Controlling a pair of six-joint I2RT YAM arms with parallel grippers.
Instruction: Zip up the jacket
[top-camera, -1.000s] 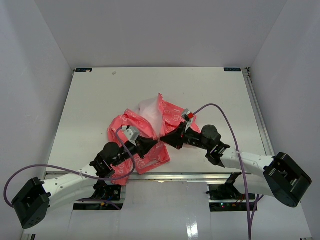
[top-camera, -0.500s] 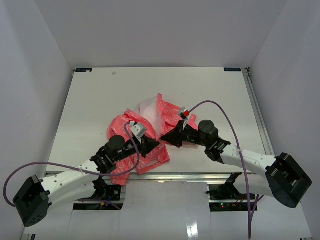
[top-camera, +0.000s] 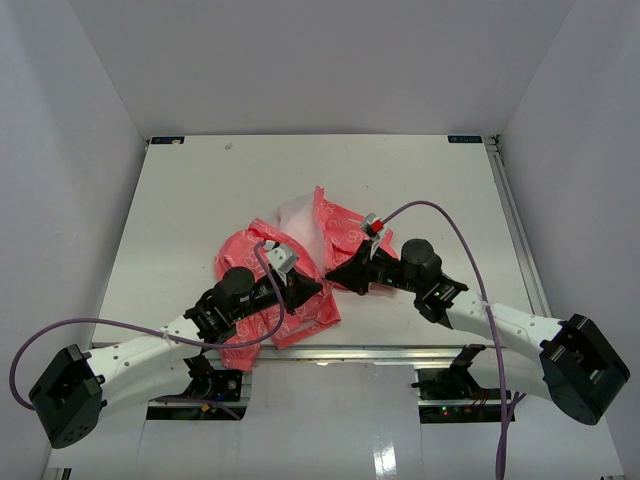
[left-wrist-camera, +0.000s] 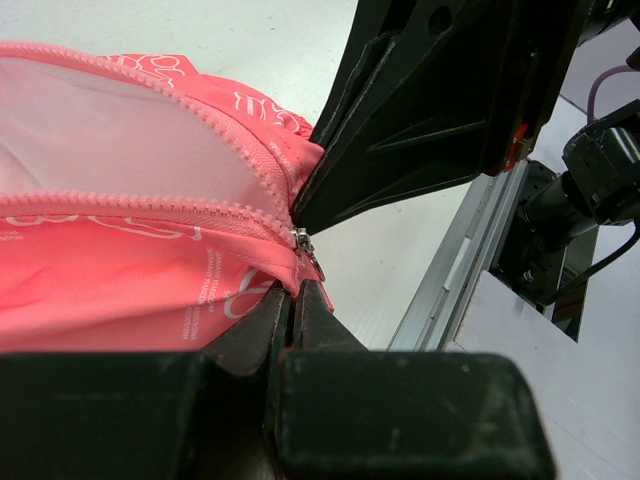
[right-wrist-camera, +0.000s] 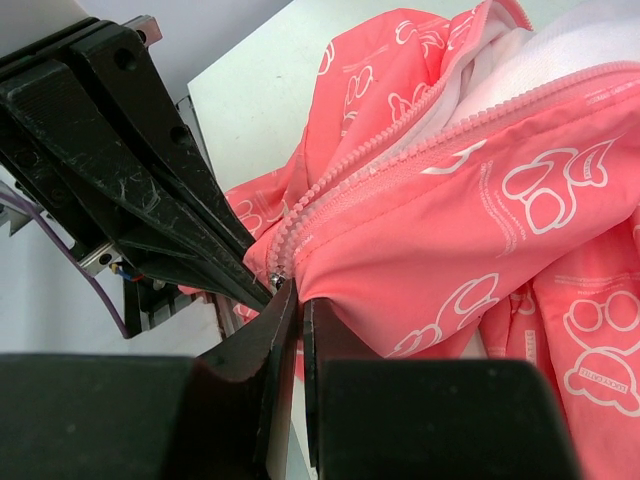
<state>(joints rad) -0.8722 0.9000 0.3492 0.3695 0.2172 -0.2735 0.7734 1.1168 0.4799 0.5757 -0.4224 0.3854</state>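
The coral-pink jacket (top-camera: 268, 262) with white print lies crumpled at the table's near middle, its front open and the white lining (top-camera: 300, 215) showing. Both zipper tracks meet at the metal slider (left-wrist-camera: 306, 246), also seen as the slider (right-wrist-camera: 274, 271) in the right wrist view. My left gripper (left-wrist-camera: 294, 292) is shut on the jacket's hem just below the slider. My right gripper (right-wrist-camera: 298, 292) is shut on the hem on the other side of the slider. The two grippers meet tip to tip, left gripper (top-camera: 318, 288) and right gripper (top-camera: 331, 276).
The table's near metal rail (left-wrist-camera: 455, 270) runs close in front of the grippers. A purple cable (top-camera: 440, 225) loops over the right arm, and another cable (top-camera: 120, 328) trails from the left arm. White walls (top-camera: 60, 150) enclose the table.
The left arm has pushed slightly forward and right, bringing its wrist nearer the right gripper. The right arm has barely shifted. Both grippers stay shut on the jacket.
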